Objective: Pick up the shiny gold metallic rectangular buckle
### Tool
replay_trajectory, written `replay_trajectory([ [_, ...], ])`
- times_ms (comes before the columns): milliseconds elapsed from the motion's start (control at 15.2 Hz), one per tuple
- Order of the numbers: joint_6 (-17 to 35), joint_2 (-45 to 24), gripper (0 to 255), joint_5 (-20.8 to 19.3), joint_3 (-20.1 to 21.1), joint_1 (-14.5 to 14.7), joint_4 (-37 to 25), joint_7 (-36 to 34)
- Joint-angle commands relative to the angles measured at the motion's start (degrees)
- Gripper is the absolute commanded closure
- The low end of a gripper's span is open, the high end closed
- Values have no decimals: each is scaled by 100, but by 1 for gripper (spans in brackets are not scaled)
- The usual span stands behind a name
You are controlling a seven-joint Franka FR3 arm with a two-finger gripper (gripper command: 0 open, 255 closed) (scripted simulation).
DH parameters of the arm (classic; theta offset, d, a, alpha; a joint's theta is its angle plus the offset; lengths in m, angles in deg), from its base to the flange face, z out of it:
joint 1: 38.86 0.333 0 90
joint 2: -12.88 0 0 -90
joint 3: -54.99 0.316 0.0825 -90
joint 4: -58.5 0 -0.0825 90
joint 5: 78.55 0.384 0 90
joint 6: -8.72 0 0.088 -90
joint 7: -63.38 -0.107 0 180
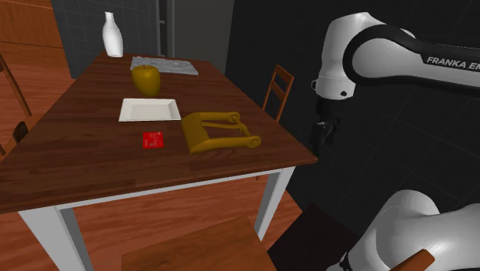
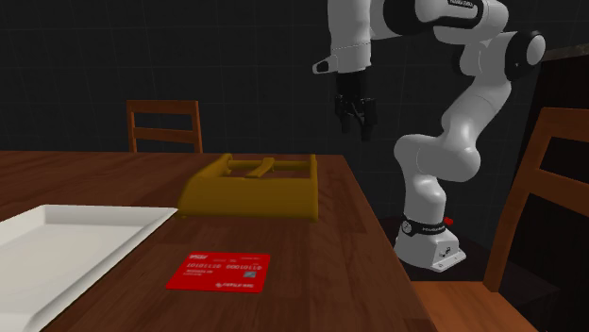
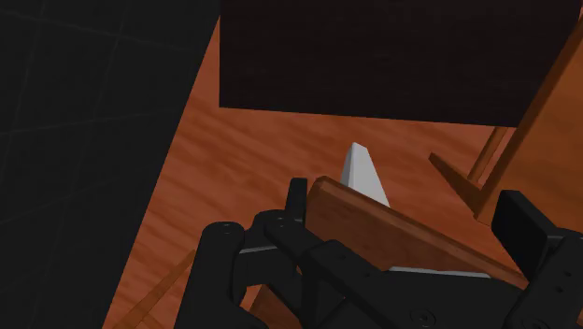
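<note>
Hanging off to the side of the table (image 1: 85, 165), the gripper (image 2: 359, 120) points downward with nothing in it. Its fingers (image 3: 525, 222) seem to be spread apart in the wrist view, with the table's corner and a white leg (image 3: 362, 173) showing between them, though against the dark wall in the other views the gap is hard to read.

The gold buckle (image 1: 219, 132) lies flat on the wood near the corner closest to the arm, well apart from the gripper. It is a rectangular frame with a broad solid end and thinner bars across the opening. A red card (image 1: 153, 139) lies just beside it toward the shoulder view's left, and a white tray (image 1: 148, 109) sits behind that. Farther back stand a gold apple (image 1: 146, 78) and a white vase (image 1: 113, 35).

My reading is that the reach has not begun. Because the buckle rests flat, a grip from above across one bar or the outer rim looks the likeliest way in, so the arm would first need to swing over the table and come down. The smooth metal could slip if it is pinched off centre.
</note>
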Motion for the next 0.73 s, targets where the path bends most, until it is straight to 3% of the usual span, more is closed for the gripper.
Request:
replay_trajectory([
  [0, 0, 0, 0, 0, 0, 0, 0, 0],
  [660, 1136, -1930, 0, 136, 237, 212, -1202, 32],
])
